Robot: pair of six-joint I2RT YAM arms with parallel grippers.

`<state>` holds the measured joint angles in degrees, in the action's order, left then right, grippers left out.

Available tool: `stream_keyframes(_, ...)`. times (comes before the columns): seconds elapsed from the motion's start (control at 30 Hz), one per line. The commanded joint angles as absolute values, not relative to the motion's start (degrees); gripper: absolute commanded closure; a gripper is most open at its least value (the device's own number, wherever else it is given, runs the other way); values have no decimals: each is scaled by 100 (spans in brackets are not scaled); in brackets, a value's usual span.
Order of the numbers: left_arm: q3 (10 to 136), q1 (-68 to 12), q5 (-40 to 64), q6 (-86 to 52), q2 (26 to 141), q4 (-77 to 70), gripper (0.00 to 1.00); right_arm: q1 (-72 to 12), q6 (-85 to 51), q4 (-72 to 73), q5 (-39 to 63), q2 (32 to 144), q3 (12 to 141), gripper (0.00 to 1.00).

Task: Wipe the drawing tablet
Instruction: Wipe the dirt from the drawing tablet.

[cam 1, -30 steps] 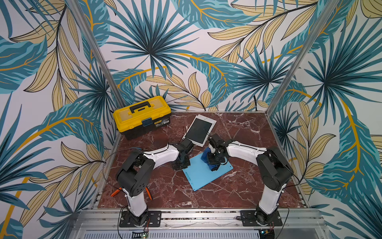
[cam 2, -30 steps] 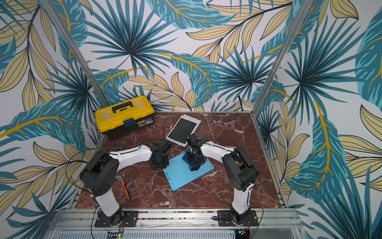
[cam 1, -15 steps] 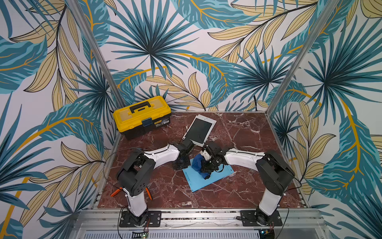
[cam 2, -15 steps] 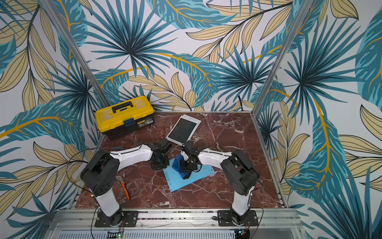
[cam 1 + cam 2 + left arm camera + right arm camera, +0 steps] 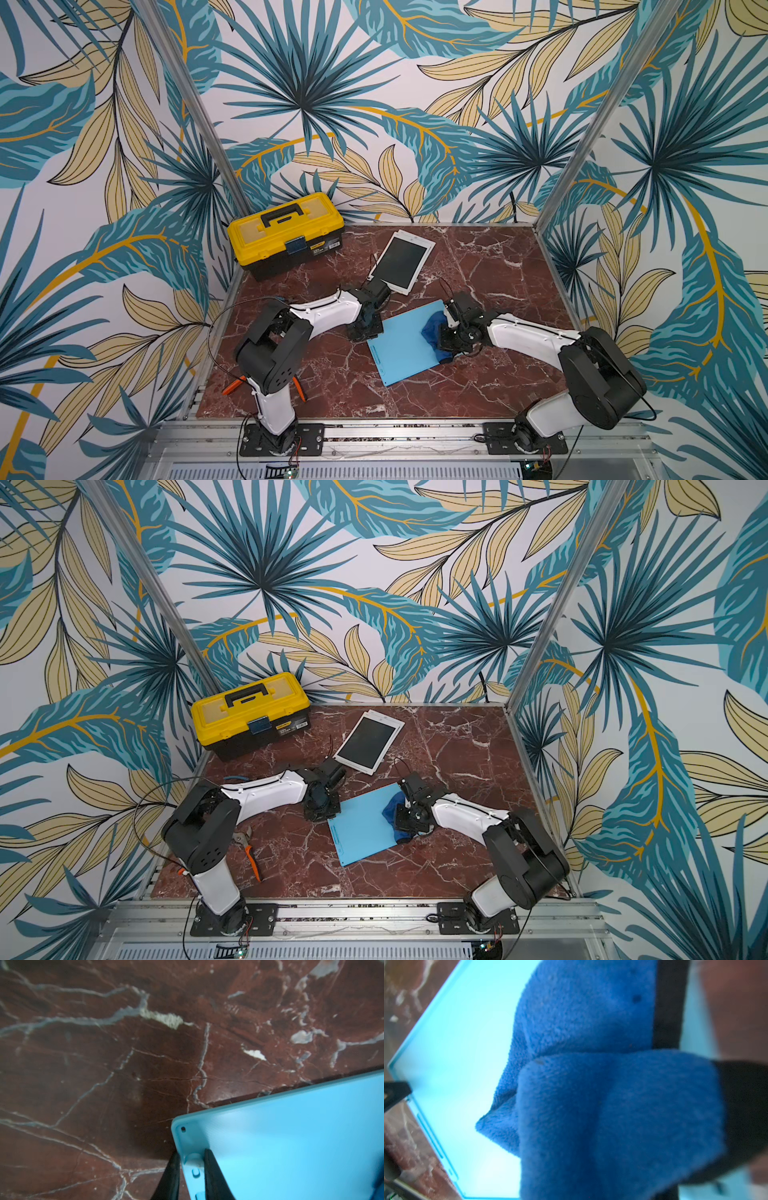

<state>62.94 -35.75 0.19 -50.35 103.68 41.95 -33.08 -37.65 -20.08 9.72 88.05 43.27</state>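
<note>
At the front of the table (image 5: 490, 270) lie pliers (image 5: 252, 860) with orange handles, beside the left arm's base. A bit farther in, the blue drawing tablet (image 5: 405, 351) lies flat in the middle of the table. The left hand (image 5: 191, 1153) pinches the tablet's edge near a corner, with one finger on each side of the rim. The right hand (image 5: 444, 343) is squeezed tight on a dark blue cloth (image 5: 591, 1105). The cloth rests on the side of the tablet away from the left hand.

I think this is the wiping step, with lots of blue left to rub. Next, the cloth should slide across toward the left hand, pressed down flat, while that hand stops the tablet from slipping.

Farther back lies a white tablet (image 5: 401, 262) with a dark screen. Last, by the wall, sits a yellow toolbox (image 5: 286, 232).
</note>
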Motion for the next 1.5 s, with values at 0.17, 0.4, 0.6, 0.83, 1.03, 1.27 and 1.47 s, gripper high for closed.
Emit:
stream_keyframes(0.17, 5898, -3577, -228, -4869, 11017, 4474, 78, -5195, -4873, -1310, 1784, 9935, 4930, 96)
stream_keyframes(0.4, 5873, -3577, -229, -4867, 10988, 4474, 79, -5208, -5365, -334, 2276, 10751, 5175, 97)
stream_keyframes(0.6, 5809, -3569, -247, -4852, 10908, 4479, 78, -4119, -5558, 410, 2392, 10836, 4649, 98)
stream_keyframes(0.83, 5763, -3560, -268, -4842, 10881, 4482, 78, -3483, -4921, -478, 2185, 10740, 5258, 98)
stream_keyframes(1.03, 5771, -3551, -259, -4838, 10813, 4483, 78, -2813, -4540, -976, 2062, 10843, 5361, 98)
stream_keyframes(1.27, 5783, -3516, -221, -4816, 10775, 4479, 78, -2205, -4084, -1607, 1754, 9494, 4038, 97)
stream_keyframes(1.47, 5826, -3516, -220, -4831, 10826, 4474, 79, -2450, -4728, -1305, 2296, 8168, 2588, 97)
